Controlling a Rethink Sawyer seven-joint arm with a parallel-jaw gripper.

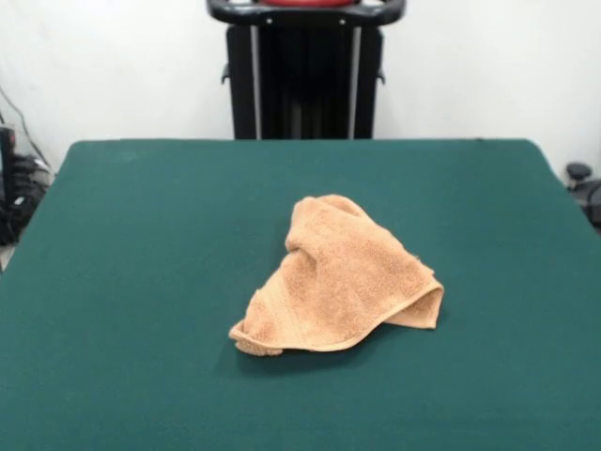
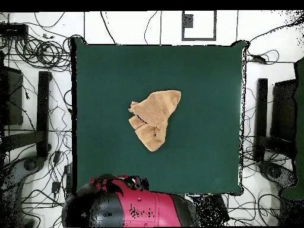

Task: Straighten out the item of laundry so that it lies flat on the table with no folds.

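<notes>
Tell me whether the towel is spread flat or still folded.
Folded. The towel lies crumpled in a rough triangle near the middle of the table, one layer doubled over another, with a raised hump and a curled lower edge.

I count one crumpled orange-tan terry-cloth towel (image 1: 336,280) near the middle of one large rectangular dark green felt-topped table (image 1: 141,282), one black pedestal (image 1: 305,80) at its far edge, one red and black arm (image 2: 139,208) drawn back there
</notes>
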